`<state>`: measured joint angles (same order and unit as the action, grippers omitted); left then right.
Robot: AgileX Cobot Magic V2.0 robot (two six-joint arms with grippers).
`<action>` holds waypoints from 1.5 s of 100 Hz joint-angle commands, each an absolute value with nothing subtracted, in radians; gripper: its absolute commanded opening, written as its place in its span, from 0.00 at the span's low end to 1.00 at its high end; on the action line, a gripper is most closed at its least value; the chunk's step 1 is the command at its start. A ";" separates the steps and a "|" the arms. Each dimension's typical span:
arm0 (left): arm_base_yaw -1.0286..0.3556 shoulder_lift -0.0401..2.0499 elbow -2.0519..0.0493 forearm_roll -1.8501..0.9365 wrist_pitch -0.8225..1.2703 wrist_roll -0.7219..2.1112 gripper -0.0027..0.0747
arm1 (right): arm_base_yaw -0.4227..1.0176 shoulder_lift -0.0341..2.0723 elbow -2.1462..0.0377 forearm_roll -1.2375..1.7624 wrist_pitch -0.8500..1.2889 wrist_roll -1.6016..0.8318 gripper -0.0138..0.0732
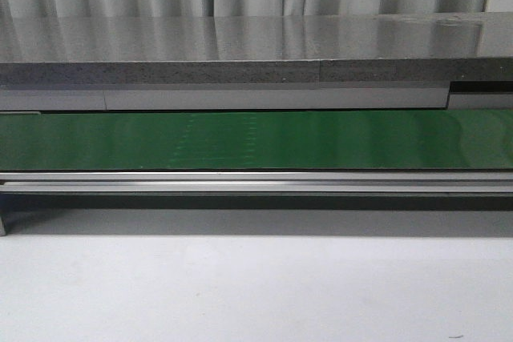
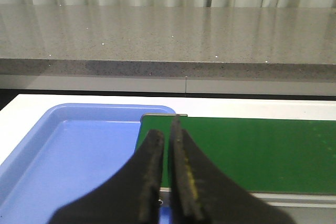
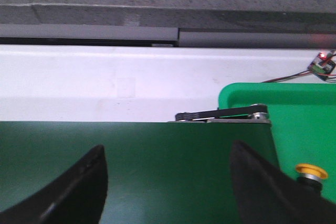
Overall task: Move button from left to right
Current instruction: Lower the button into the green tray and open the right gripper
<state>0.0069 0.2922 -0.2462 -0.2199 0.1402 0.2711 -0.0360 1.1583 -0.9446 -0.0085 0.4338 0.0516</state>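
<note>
The small push-button with the round yellow-orange cap (image 3: 311, 170) sits in the bright green plastic tray (image 3: 294, 124), just past the end of the dark green conveyor belt (image 3: 157, 166); only its cap and a sliver of dark body show beside one black finger (image 3: 262, 192). The right gripper (image 3: 168, 182) hangs over the belt with its jaws wide apart, holding nothing. The left gripper (image 2: 167, 145) has its jaws pressed together, with nothing between them (it hangs over the rim of a light blue plastic tray (image 2: 68, 150)). In the front view neither arm shows, only the belt (image 1: 256, 140) and a speckled grey stone counter (image 1: 240, 46).
</note>
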 commanded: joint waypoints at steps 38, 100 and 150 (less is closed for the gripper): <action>-0.001 0.298 -0.272 -0.232 0.060 0.267 0.04 | 0.031 0.670 -0.613 0.000 0.243 0.054 0.69; -0.001 0.298 -0.272 -0.232 0.060 0.267 0.04 | 0.037 0.087 -0.339 0.000 0.261 0.025 0.69; -0.001 0.298 -0.272 -0.232 0.060 0.267 0.04 | 0.037 0.087 -0.339 0.000 0.280 0.025 0.08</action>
<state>0.0069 0.2922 -0.2462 -0.2199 0.1402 0.2711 0.0360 0.0767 -0.3162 0.0000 0.3558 0.0370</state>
